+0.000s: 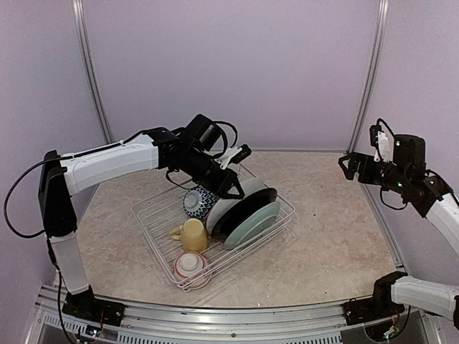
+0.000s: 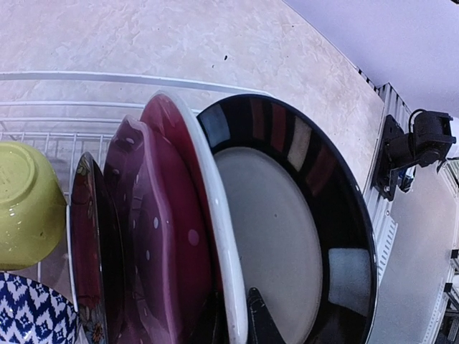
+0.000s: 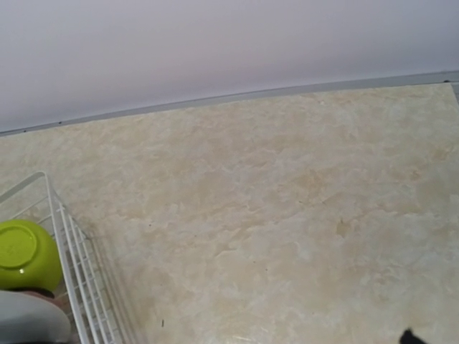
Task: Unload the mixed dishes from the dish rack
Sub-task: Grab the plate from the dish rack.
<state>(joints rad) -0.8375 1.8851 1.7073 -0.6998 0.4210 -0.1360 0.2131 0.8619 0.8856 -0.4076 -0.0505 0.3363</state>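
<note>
The dish rack (image 1: pixel 154 222) sits at frame centre in the top view, with its upright plates (image 1: pixel 247 208) at centre right. The left gripper (image 1: pixel 231 185) is down among them. One fingertip (image 2: pixel 257 320) lies between the white-rimmed plate (image 2: pixel 221 236) and the black plate (image 2: pixel 344 236); the white-rimmed one is most likely clamped. The right gripper (image 1: pixel 350 166), at far right, carries nothing and is open, though how wide is unclear. The glazed crockery is likely rigid, heavy, slippery and brittle: grip the upper rim.

Glossy black plate (image 2: pixel 337 236), white wire rack (image 1: pixel 161 233)
</note>
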